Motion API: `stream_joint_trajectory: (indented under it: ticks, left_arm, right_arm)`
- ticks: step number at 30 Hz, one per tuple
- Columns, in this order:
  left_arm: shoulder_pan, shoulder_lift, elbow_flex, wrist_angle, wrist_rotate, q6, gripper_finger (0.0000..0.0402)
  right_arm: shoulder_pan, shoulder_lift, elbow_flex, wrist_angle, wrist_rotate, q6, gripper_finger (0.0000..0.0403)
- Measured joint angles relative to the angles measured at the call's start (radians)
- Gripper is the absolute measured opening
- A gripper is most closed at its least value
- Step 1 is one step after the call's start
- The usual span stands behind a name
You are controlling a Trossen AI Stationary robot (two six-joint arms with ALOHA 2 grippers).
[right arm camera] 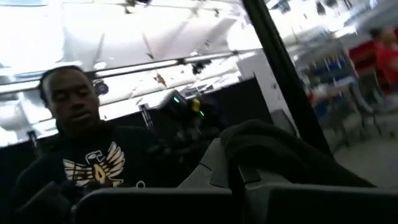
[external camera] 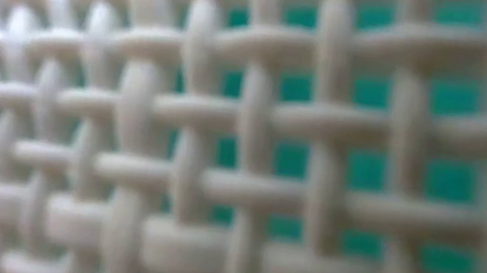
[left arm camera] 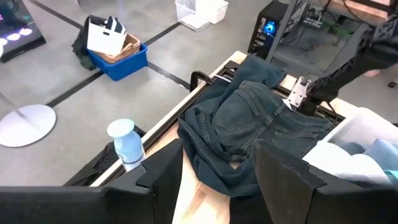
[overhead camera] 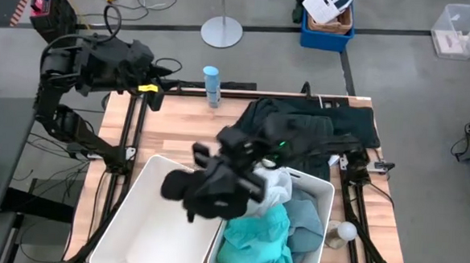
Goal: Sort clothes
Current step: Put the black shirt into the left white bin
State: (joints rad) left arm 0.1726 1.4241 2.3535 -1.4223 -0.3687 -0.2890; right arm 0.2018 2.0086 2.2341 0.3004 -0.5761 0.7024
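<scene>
Two white bins sit side by side on our bench. Our right gripper hangs over the edge between them, its jaws pinching a black cloth. The right-hand bin holds turquoise, grey-blue and white clothes. Dark jeans lie on the bench behind it. Our left gripper waits at the back left by a blue bottle, jaws spread and holding nothing.

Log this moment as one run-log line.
right gripper: shut on black garment, over left bin | left gripper: open, waiting at table's far left | right bin: turquoise, white, grey-blue clothes
</scene>
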Motion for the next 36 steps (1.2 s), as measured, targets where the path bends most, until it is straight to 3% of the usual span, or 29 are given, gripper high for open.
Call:
stream_joint_trajectory:
  ticks: [7,16,21,28,36]
  left_arm:
    - [0.0,-0.022,0.0,0.0,0.013,-0.004,0.019]
    - [0.0,-0.056,0.0,0.001,0.03,0.0,0.019]
    - [0.0,-0.067,0.0,0.0,0.03,0.012,0.019]
    - [0.0,-0.076,0.0,-0.001,0.031,0.016,0.019]
    - [0.0,-0.075,0.0,-0.001,0.031,0.016,0.019]
  right_arm:
    - [-0.007,0.123,0.001,-0.061,0.052,0.104,0.0]
    - [-0.055,0.271,0.0,-0.359,0.055,0.288,0.0]
    - [-0.067,0.33,-0.001,-0.413,0.046,0.342,0.001]
    - [-0.057,0.319,-0.001,-0.39,0.008,0.295,0.0112]
    - [-0.059,0.22,0.0,-0.357,-0.005,0.14,0.0235]
